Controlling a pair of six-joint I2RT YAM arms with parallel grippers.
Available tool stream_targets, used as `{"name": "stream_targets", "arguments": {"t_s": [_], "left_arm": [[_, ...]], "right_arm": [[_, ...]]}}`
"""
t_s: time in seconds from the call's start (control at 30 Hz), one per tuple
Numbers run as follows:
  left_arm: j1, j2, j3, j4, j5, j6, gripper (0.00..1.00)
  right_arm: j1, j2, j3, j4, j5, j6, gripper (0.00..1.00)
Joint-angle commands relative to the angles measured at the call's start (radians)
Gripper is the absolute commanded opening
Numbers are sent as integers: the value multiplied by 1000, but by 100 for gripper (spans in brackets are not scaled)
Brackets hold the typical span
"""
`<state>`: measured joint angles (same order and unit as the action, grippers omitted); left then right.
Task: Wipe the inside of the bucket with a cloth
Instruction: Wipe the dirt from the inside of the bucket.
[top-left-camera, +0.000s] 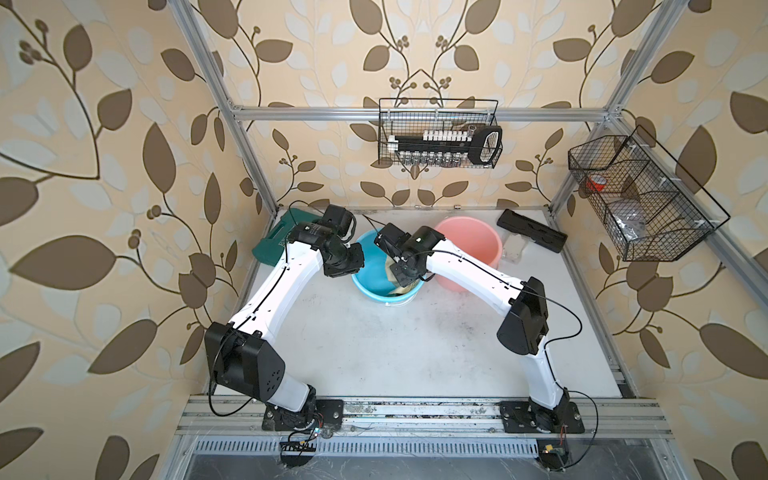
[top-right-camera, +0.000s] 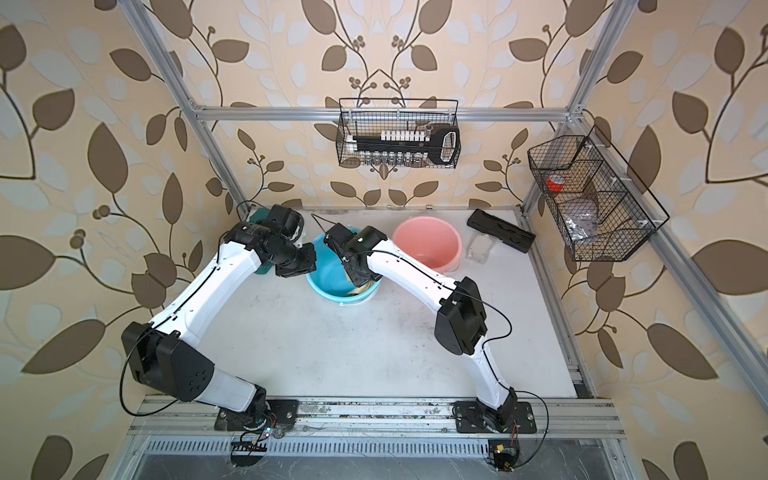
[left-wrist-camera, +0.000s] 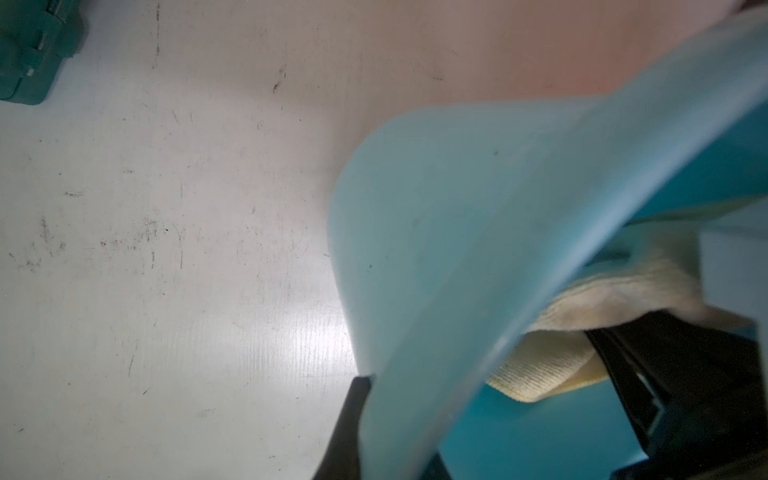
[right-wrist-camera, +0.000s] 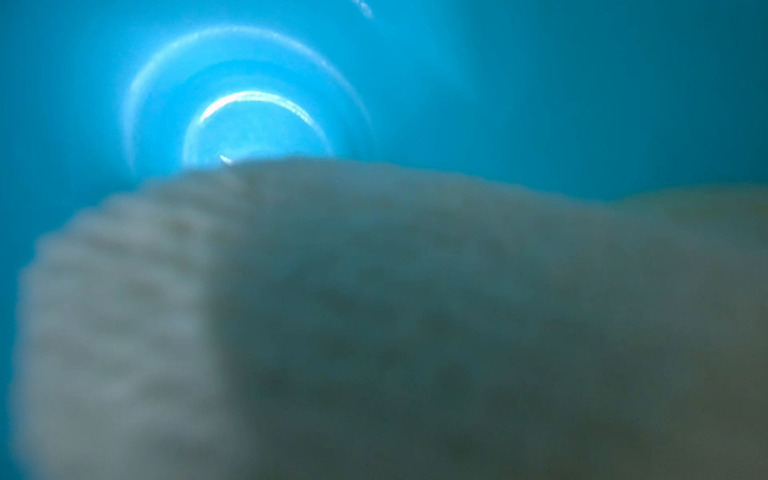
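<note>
In both top views the blue bucket (top-left-camera: 370, 284) (top-right-camera: 328, 276) stands at the back middle of the white table. My left gripper (top-left-camera: 352, 269) is shut on the bucket's left rim. In the left wrist view the bucket wall (left-wrist-camera: 436, 228) runs between its fingers (left-wrist-camera: 353, 415). The pale yellowish cloth (top-left-camera: 402, 287) (left-wrist-camera: 552, 357) is inside the bucket, held by my right gripper (top-left-camera: 409, 275) (left-wrist-camera: 685, 374), which reaches down from the right. In the right wrist view the blurred cloth (right-wrist-camera: 374, 311) hides the fingers, with the bucket's blue bottom (right-wrist-camera: 257, 124) beyond it.
A pink bucket (top-left-camera: 469, 245) stands just right of the blue one. A green case (top-left-camera: 274, 245) lies at the back left, a black tray (top-left-camera: 532, 230) and a clear plastic piece (top-left-camera: 515, 249) at the back right. Wire baskets (top-left-camera: 440, 133) (top-left-camera: 640, 199) hang on the frame.
</note>
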<state>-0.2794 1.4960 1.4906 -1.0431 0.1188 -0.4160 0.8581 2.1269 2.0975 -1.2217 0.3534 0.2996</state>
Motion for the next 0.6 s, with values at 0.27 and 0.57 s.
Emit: {"name": "stream_targets", "arguments": {"t_s": [0.27,0.57], "left_arm": [[20,-44,50,66,-174,-3,0],[22,-45,36,69,-208,6,0]], "right_arm": [[0,-257,-218,-82,-400,24,0],[-30,-416,-276,-113,-165,80,0]]}}
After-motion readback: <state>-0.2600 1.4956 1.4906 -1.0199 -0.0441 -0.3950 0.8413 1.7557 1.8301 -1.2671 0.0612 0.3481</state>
